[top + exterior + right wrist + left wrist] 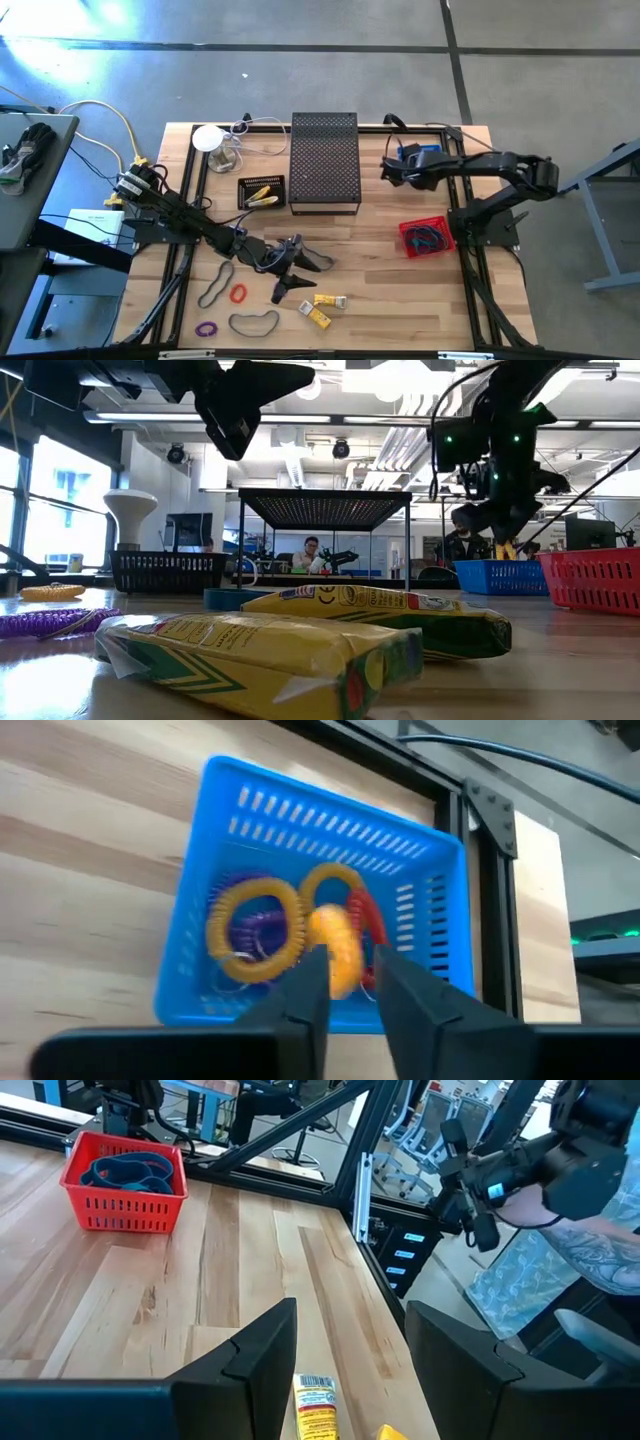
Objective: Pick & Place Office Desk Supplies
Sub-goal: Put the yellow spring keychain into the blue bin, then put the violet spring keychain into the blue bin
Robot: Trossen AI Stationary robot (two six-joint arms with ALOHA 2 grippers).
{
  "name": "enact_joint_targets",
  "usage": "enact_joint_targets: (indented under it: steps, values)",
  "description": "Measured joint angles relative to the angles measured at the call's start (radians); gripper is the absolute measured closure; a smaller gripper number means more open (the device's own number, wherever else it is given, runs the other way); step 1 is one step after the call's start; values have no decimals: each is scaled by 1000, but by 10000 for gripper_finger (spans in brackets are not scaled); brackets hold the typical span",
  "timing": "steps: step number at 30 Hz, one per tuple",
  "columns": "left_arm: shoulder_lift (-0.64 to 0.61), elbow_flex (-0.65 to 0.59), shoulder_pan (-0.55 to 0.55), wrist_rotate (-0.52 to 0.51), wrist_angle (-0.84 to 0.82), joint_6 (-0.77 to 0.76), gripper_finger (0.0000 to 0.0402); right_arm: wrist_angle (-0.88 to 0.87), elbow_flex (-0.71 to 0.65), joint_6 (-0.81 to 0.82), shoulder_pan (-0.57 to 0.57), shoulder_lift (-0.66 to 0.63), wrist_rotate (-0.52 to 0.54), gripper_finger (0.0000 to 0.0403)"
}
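**Right gripper over the blue basket, left gripper over the yellow packets**

The right gripper [348,982] hangs above the blue basket [200,935] at the far right of the wooden table [390,290]. An orange coil band [336,946] sits just at its fingertips; the fingers stand only a little apart, and I cannot tell whether they hold the coil or have let it go. Inside the basket lie a yellow-orange coil [255,928], a purple one [258,932] beneath it, another orange loop [335,878] and a red one [364,920].

The left gripper [296,270] is raised above the near middle of the table with its fingers spread and nothing between them. Just beyond it lie two yellow packets [322,307], side by side; in the low view they fill the foreground [260,655], and one shows between the fingers in the left wrist view [315,1405].

Loose bands lie on the near left: a large dark loop [216,285], a small red ring [238,293], a purple ring [206,328] and another large dark loop [254,322].

A red basket [424,236] to the right holds dark blue bands [128,1170]. A small black tray [261,192] with yellow pieces stands left of a black mesh stand [324,160] at the far middle. A white lamp-like thing [209,139] stands at the far left.
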Motion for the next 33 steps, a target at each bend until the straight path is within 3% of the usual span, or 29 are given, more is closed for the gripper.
enact_joint_targets:
  steps: [6,12,18,24,28,33]
  values:
    - [0,0,0,0,9,5,219,16,-17,2,11,0,6,257]
    - [0,0,-9,11,-5,100,219,40,0,-86,114,0,60,201]
    - [0,0,-32,102,-5,121,219,92,58,-159,290,0,98,182]
    - [0,0,-92,118,-113,207,219,384,76,-213,517,0,158,181]
    - [-4,0,-155,-1,-245,276,219,619,76,-228,655,9,135,181]
    - [-68,0,-237,-181,-474,273,219,888,76,-474,780,16,57,181]
